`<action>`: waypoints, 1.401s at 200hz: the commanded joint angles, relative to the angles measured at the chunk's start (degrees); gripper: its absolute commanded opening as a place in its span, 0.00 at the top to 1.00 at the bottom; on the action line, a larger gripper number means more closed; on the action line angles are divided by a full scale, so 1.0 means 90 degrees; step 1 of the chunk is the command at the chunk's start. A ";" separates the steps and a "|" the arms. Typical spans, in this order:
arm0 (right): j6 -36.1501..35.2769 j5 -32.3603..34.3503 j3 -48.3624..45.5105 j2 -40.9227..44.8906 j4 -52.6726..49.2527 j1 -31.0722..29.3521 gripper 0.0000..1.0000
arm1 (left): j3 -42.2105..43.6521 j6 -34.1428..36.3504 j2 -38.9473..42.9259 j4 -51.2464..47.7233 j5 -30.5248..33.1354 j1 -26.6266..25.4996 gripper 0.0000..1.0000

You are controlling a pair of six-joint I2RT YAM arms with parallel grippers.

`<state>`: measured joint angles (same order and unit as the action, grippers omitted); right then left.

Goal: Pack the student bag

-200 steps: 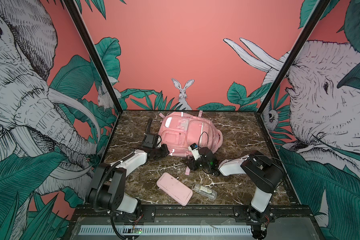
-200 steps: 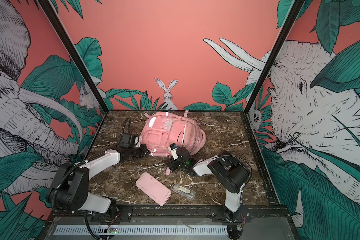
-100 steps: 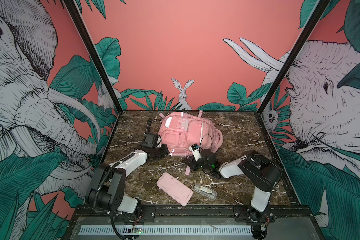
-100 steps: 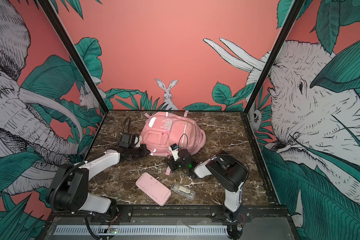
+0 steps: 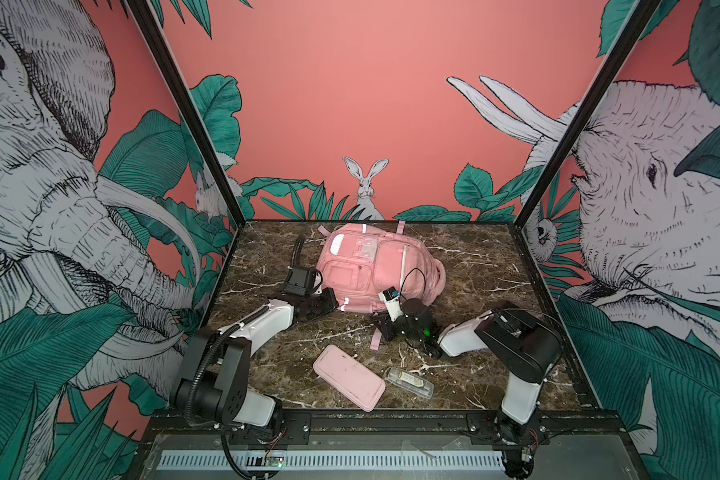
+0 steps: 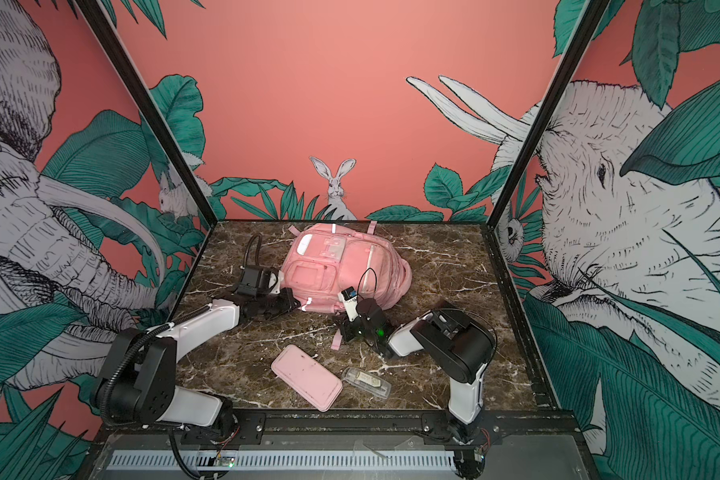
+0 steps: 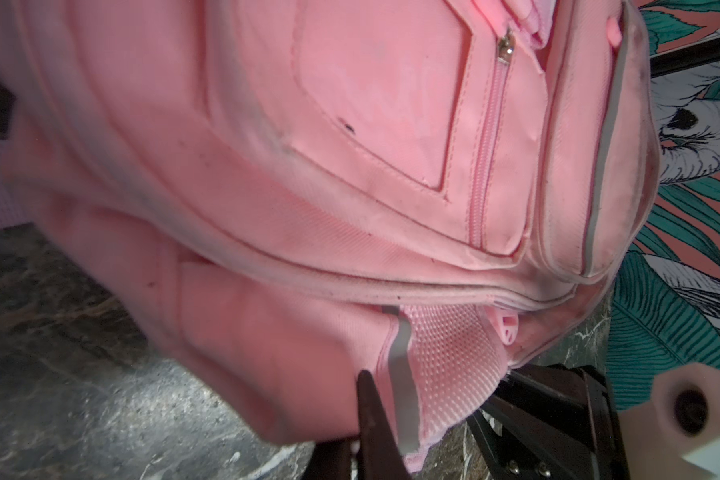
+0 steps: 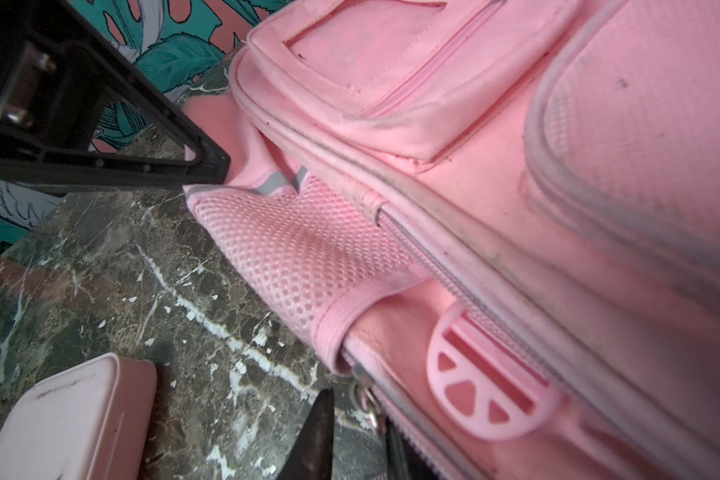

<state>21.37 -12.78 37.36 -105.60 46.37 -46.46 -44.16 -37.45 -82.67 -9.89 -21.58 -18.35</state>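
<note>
**Two grippers on the bag, and the zip pull is nearly taken**

The student bag lies front-up toward the back middle of the desk. The left gripper is clamped on the bag's near-left corner, pinching the mesh side pocket, and has not budged.

The change is on the other side. Over the past second the right gripper has shifted only slightly at the bag's near edge. In the right wrist view its jaws stand a narrow gap apart, with a small metal zip ring between them. Whether they have bitten on it yet I cannot tell.

This reads as the opening step, with one gripper anchoring the fabric while the other takes the puller to run the zip. Nothing looks packed yet. The pink pouch and the clear case lie just beside each other near the front of the desk, apart from the bag. If the ring slips free, the pull would likely drag only fabric.
</note>
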 commanded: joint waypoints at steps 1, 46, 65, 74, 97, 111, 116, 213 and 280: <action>-0.0018 0.0049 0.0057 -0.0083 0.0125 0.0018 0.83 | -0.0126 0.0114 0.0308 -0.0051 -0.0044 -0.0039 0.93; 0.0027 0.0001 0.0070 0.0045 -0.0114 0.0025 0.90 | -0.0158 0.0223 0.0292 -0.0092 0.0121 0.0017 0.93; 0.0010 0.0007 0.0020 0.0200 -0.0280 0.0024 0.91 | -0.0156 0.0253 0.0260 -0.0057 0.0104 0.0133 0.93; -0.0024 0.0005 -0.0002 0.0288 -0.0424 0.0024 0.90 | -0.0165 0.0268 0.0243 -0.0044 0.0094 0.0205 0.93; -0.0090 -0.0024 0.0010 0.0503 -0.0817 0.0020 0.90 | -0.0224 0.0332 0.0175 -0.0034 0.0036 0.0381 0.93; -0.0094 -0.0060 0.0078 0.0607 -0.1167 0.0025 0.90 | -0.0271 0.0389 0.0134 -0.0038 -0.0012 0.0504 0.93; -0.0100 -0.0078 0.0107 0.0651 -0.1320 0.0023 0.90 | -0.0283 0.0413 0.0112 -0.0051 -0.0018 0.0554 0.93; -0.0029 -0.0328 0.0900 0.0969 -0.3085 0.0024 1.00 | -0.0419 0.0566 -0.0149 0.0048 -0.0150 0.0827 0.93; -0.0087 -0.0078 0.0920 0.1429 -0.3640 0.0025 1.00 | -0.0522 0.0728 -0.0171 -0.0110 -0.0095 0.1088 0.93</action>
<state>21.19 -15.03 45.39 -95.37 17.15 -46.39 -46.35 -32.40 -84.75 -11.57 -24.53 -10.33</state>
